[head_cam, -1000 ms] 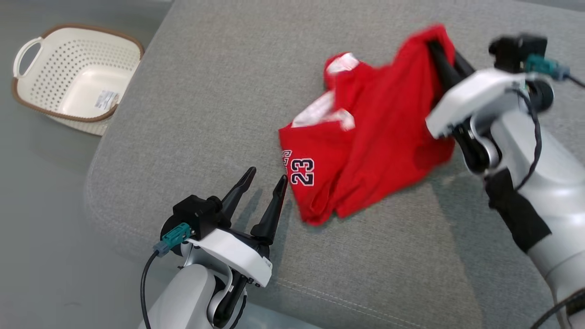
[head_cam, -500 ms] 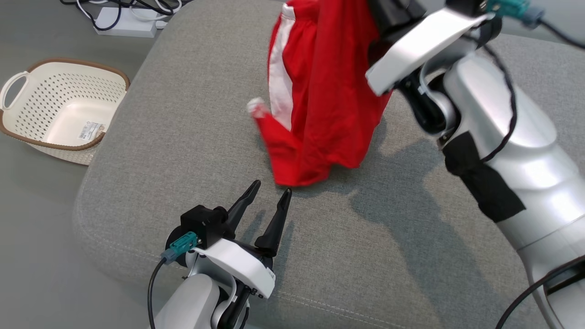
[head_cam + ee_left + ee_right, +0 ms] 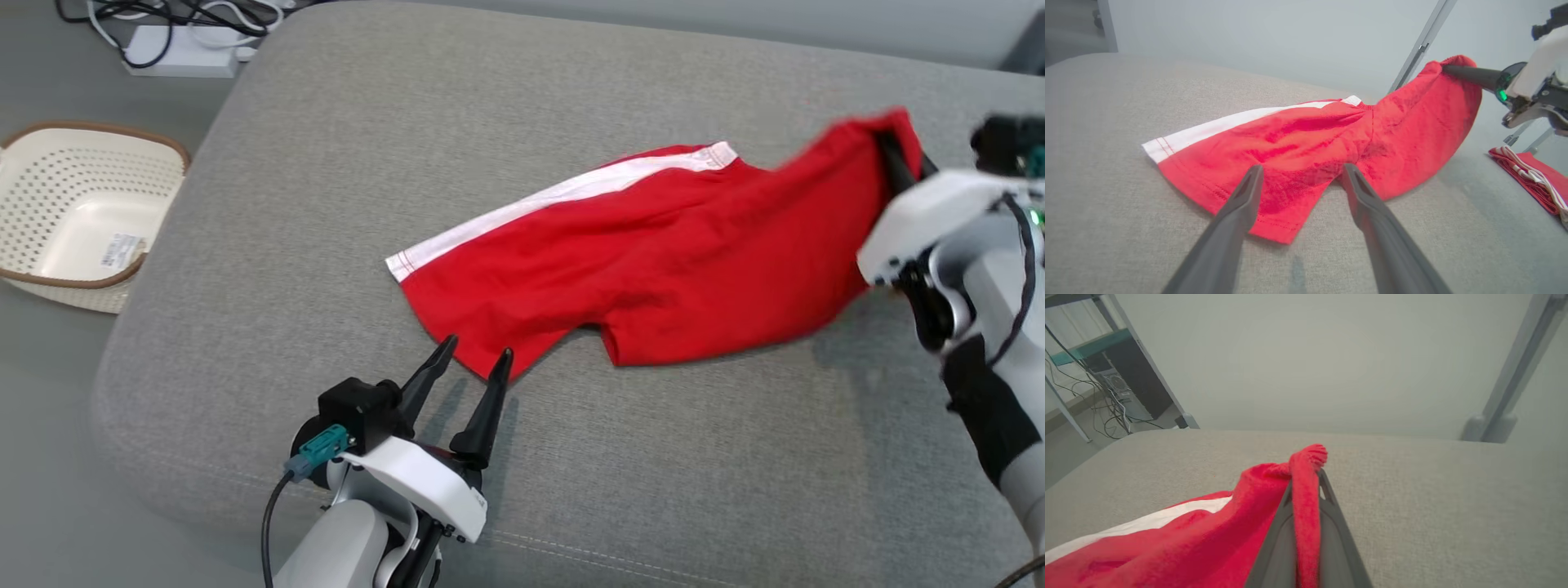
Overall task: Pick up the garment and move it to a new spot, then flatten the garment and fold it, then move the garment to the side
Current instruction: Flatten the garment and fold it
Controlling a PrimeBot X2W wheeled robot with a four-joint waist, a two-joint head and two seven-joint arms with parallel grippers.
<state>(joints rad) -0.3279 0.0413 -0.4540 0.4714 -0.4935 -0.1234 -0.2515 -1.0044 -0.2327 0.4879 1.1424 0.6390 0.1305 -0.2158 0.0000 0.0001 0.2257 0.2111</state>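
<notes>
One broad grey upholstered cushion (image 3: 326, 204) takes up most of what I get from the head camera. Its woven cover runs from a stitched seam along the near edge to a rounded far edge. Grey floor (image 3: 41, 457) lies off its left side. In the wrist views a plain pale wall (image 3: 1331, 355) stands behind it, with a slanting metal frame leg (image 3: 1506, 396) in front of that wall. On the floor at the left stands a cream perforated basket (image 3: 82, 175) with a brown rim and a label on its bottom. At the far left corner a white power strip (image 3: 175, 57) sits among loose cables. My left wrist view also gives me a second red cloth with pale stripes (image 3: 1531, 179), lying folded on the cushion off to the right.

The garment (image 3: 653, 261) is red with a white stripe down one side. It stretches across the middle and right of the cushion. Most of it lies on the fabric, while its right end rises off the surface.

The right gripper (image 3: 896, 155) has its fingers pressed together on that raised end, pinching a bunched edge. In the right wrist view the red cloth drapes back along the fingers.

The left gripper (image 3: 479, 346) sits near and to the left, with its fingers spread and nothing between them. Its tips are right at the garment's near-left hem. Through the left wrist camera the hem corner lies in the gap between the two fingers. I cannot tell whether they touch the cloth.
</notes>
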